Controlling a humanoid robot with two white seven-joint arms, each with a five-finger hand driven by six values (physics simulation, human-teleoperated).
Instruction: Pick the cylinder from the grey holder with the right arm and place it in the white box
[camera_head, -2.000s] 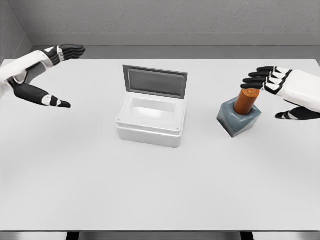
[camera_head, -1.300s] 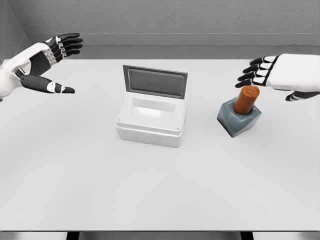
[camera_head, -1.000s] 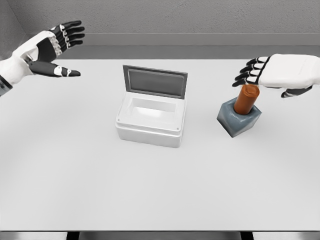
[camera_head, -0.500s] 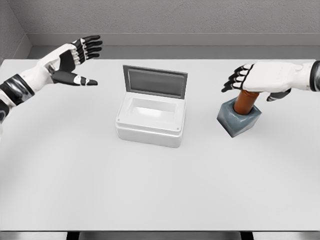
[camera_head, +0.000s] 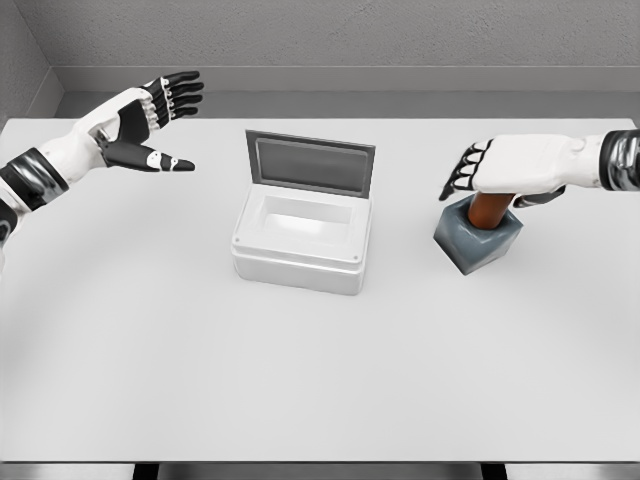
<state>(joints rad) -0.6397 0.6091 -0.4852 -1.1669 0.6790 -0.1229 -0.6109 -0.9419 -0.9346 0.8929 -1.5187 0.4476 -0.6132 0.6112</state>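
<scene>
- Spreading across nearly the whole head view is a white table (camera_head: 300, 380), bare along its near edge.
- Sitting near the middle of the table, slightly left of centre, is a white box (camera_head: 302, 240); its grey-lined lid (camera_head: 310, 165) stands up on the far side, so the inside is open to view.
- Standing toward the right edge of the table, well apart from the box, is a grey holder (camera_head: 478, 238), turned at an angle to the table edges.
- Rising out of the holder is an orange-brown cylinder (camera_head: 488, 210); only its lower part shows, since the top is covered.
- Coming in from the right edge, the right hand (camera_head: 505, 170) lies palm-down over the top of the cylinder, its dark fingers (camera_head: 458, 178) drooping past the holder's left side; whether they grip the cylinder cannot be told.
- Hovering above the far left corner of the table, the left hand (camera_head: 135, 120) is spread, fingers and thumb pointing toward the box, holding nothing.
</scene>
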